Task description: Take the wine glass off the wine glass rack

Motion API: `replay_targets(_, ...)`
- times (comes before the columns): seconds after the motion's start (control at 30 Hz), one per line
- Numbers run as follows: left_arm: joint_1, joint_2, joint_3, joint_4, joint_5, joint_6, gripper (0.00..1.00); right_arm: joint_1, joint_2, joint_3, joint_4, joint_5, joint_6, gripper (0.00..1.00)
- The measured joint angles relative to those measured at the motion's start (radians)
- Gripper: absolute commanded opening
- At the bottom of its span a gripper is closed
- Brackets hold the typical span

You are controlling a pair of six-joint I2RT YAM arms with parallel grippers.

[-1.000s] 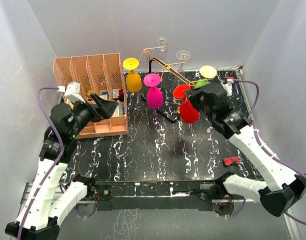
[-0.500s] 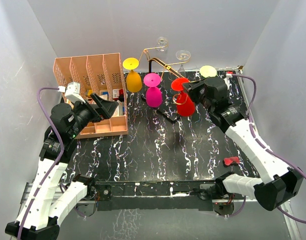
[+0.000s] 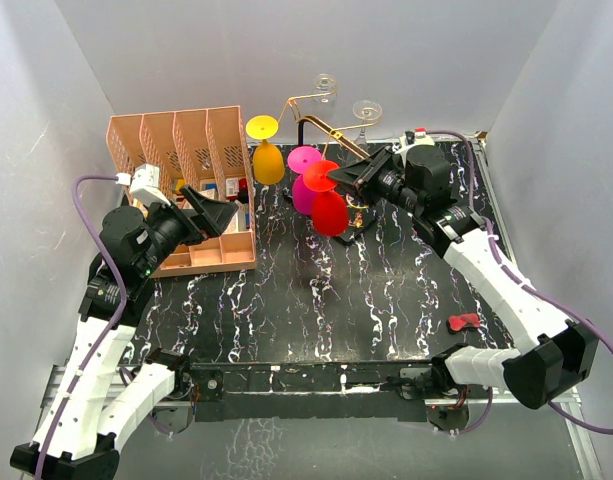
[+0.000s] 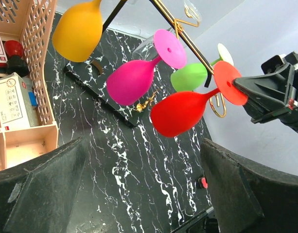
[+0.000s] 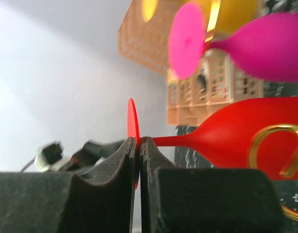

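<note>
Red wine glass (image 3: 329,212): plastic-looking, so probably light, stiff and smooth. Hangs tilted in the air beside pink glass (image 3: 301,195), close against a scroll arm of the rack (image 3: 336,135). Pinched by thin foot disc in tightly clamped right gripper (image 3: 338,180); likely to pivot there, stem steadier. Left gripper (image 3: 214,212) spread wide, empty.

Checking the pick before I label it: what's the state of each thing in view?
Red glass, in the air, tipped sideways.
Right claw, shut on the red glass's foot.
Left claw, open, empty.
Pink glass, hanging on the rack.
Yellow glass, hanging on the rack.
Green glass, hanging on the rack.
Clear glasses, hanging at the rack's far side.
Rack, upright.
</note>
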Motion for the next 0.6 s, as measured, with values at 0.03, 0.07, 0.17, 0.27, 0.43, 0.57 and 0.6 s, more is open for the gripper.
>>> replay_targets(0.03, 0.0, 0.0, 0.0, 0.0, 0.0, -0.003, 0.97, 0.0, 0.0, 0.0, 0.026, -0.056, 0.0, 0.08)
replay_targets(0.07, 0.0, 0.0, 0.0, 0.0, 0.0, -0.004, 0.97, 0.0, 0.0, 0.0, 0.048, -0.094, 0.001, 0.08)
replay_targets(0.17, 0.0, 0.0, 0.0, 0.002, 0.003, -0.014, 0.97, 0.0, -0.005, -0.008, 0.146, -0.23, -0.002, 0.08)
replay_targets(0.27, 0.0, 0.0, 0.0, 0.02, 0.024, -0.031, 0.97, 0.0, -0.037, -0.024, 0.223, -0.33, -0.022, 0.08)
replay_targets(0.43, 0.0, 0.0, -0.035, 0.142, 0.124, -0.088, 0.97, 0.0, -0.195, -0.084, 0.308, -0.337, -0.042, 0.08)
replay_targets(0.57, 0.0, 0.014, -0.123, 0.362, 0.27, -0.207, 0.97, 0.0, -0.373, -0.22, 0.449, -0.224, 0.066, 0.08)
replay_targets(0.6, 0.0, 0.024, -0.144, 0.432, 0.31, -0.247, 0.97, 0.0, -0.407, -0.264, 0.502, -0.198, 0.111, 0.08)
